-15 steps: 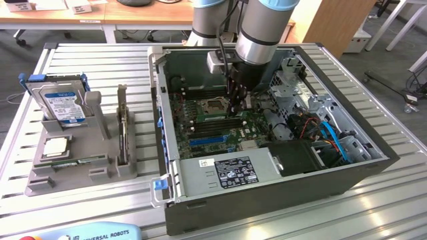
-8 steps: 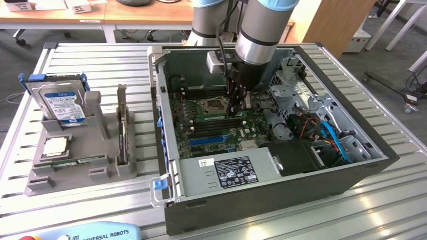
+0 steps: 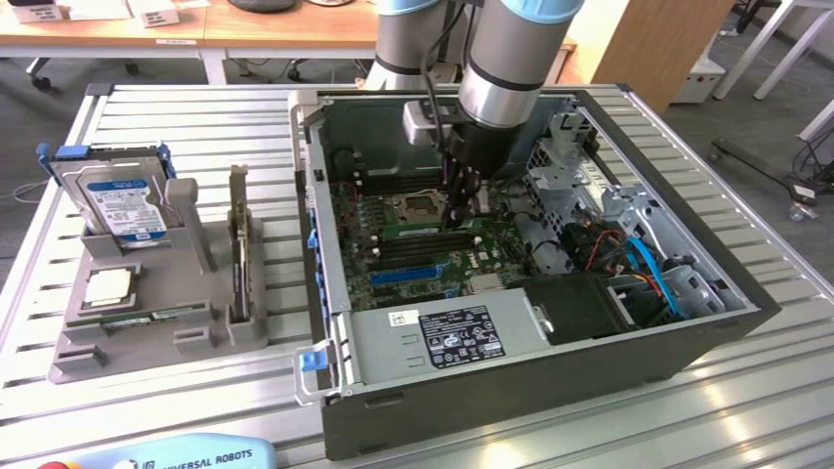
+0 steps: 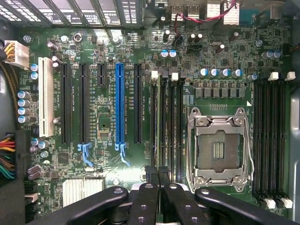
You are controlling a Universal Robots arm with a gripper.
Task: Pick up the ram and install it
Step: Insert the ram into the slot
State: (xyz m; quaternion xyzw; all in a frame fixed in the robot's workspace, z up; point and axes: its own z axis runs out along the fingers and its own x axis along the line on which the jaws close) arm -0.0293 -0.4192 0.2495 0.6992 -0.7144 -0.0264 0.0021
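The ram (image 4: 157,122) shows in the wrist view edge-on, a thin pale strip lying along the memory slot that sits between the blue expansion slot (image 4: 120,103) and the open metal processor socket (image 4: 218,145). The pincer (image 4: 158,172) has its two black fingers (image 4: 151,174) drawn nearly together, clamped on the strip's near end; whether the stick is fully seated I cannot tell. The green motherboard (image 4: 225,51) around it is crowded with long black slots, one white slot (image 4: 45,96) and small round silver-capped capacitors. In the exterior view the pincer (image 3: 464,210) reaches down into the open dark metal computer case (image 3: 521,381), which holds the board, the socket (image 3: 420,207) and a boxy grey power supply (image 3: 443,337) with a label. Beside the case on the ribbed aluminium desk (image 3: 195,117) stands a grey moulded holder (image 3: 156,352). It carries an upright hard drive (image 3: 124,200), a flat square processor (image 3: 107,285), another green stick (image 3: 150,315) lying flat and an expansion card (image 3: 238,254) on edge.
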